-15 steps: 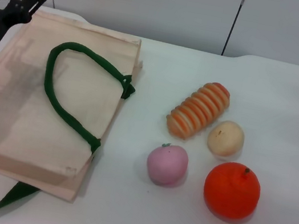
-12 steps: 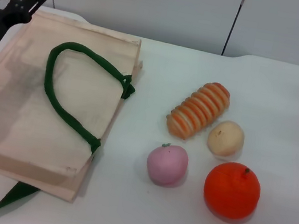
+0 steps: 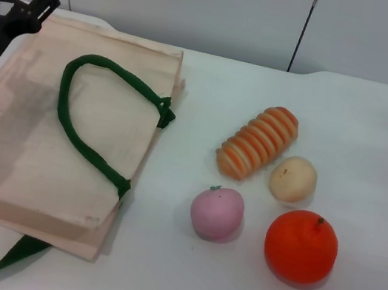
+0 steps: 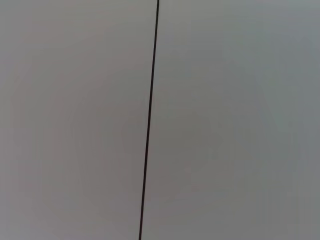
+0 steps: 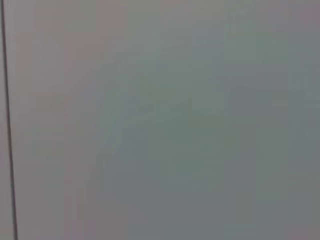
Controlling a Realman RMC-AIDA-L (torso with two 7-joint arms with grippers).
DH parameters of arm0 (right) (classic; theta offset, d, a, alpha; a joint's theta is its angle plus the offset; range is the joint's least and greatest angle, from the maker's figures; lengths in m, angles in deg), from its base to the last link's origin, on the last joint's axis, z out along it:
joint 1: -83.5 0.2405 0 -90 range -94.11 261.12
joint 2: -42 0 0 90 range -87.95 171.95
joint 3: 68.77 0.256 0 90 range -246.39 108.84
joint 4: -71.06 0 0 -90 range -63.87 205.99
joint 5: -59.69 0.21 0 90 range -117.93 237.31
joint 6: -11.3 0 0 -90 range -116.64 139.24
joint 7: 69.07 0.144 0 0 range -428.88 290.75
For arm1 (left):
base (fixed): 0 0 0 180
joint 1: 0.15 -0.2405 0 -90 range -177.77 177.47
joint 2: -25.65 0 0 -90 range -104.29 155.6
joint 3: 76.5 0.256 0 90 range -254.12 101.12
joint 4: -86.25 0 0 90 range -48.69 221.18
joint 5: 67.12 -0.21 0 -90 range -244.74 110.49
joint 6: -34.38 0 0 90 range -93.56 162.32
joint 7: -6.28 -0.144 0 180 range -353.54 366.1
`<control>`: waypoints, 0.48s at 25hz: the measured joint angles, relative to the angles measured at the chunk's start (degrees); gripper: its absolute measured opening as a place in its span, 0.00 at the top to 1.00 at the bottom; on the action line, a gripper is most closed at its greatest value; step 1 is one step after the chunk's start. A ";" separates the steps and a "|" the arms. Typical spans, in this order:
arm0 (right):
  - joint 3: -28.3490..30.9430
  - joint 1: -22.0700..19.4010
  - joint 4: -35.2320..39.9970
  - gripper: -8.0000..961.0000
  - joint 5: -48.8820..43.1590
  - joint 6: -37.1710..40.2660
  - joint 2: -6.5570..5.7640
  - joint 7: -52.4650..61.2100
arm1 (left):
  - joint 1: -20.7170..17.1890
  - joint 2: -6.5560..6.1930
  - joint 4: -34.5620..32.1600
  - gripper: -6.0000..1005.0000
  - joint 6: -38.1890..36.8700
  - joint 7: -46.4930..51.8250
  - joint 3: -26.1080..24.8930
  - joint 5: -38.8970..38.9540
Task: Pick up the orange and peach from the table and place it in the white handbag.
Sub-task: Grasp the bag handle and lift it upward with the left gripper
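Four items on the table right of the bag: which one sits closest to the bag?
The peach, the pale pink round one with a green stem. The orange, tan ball and ridged striped piece lie farther from the white handbag.

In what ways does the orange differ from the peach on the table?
The orange is bright orange-red, while the peach is pale pink. The orange is clearly larger than the peach. The orange lies farther from the white handbag, and the peach lies between the two. Both are round, have a small green stem on top, and rest untouched on the table.
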 joint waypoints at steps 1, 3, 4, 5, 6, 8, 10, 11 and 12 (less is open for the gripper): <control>0.00 0.00 0.00 0.09 0.00 0.00 0.00 0.00 | 0.03 0.00 0.00 0.17 -0.20 0.14 0.16 -0.12; -0.03 0.14 0.01 0.09 -2.12 0.00 -0.09 0.32 | 0.20 0.00 0.00 0.17 -0.91 1.02 0.49 -0.46; -0.03 0.33 0.06 0.09 -4.04 0.01 -0.19 0.73 | 0.43 -0.01 0.00 0.17 -1.75 2.33 0.75 -0.83; -0.04 0.87 0.50 0.09 -8.15 0.05 -0.36 2.21 | 0.72 -0.12 0.00 0.17 -2.69 4.04 1.05 -1.25; -0.04 0.87 0.50 0.09 -8.15 0.05 -0.36 2.21 | 0.95 -0.24 -0.06 0.17 -3.51 5.54 1.29 -1.83; -0.03 1.68 2.21 0.09 -13.46 0.11 -0.51 6.03 | 1.38 -0.57 -0.72 0.17 -5.46 9.61 1.94 -4.00; -0.02 2.42 4.86 0.09 -19.33 0.61 -0.57 10.89 | 1.58 -0.66 -2.10 0.17 -6.33 13.37 2.30 -6.77; -0.02 2.81 6.43 0.09 -22.45 1.15 -0.58 13.68 | 1.60 -0.61 -3.04 0.17 -6.41 15.55 2.36 -8.36; -0.02 3.18 7.88 0.09 -25.56 1.78 -0.61 16.38 | 1.60 -0.47 -4.56 0.17 -6.40 18.56 2.37 -10.46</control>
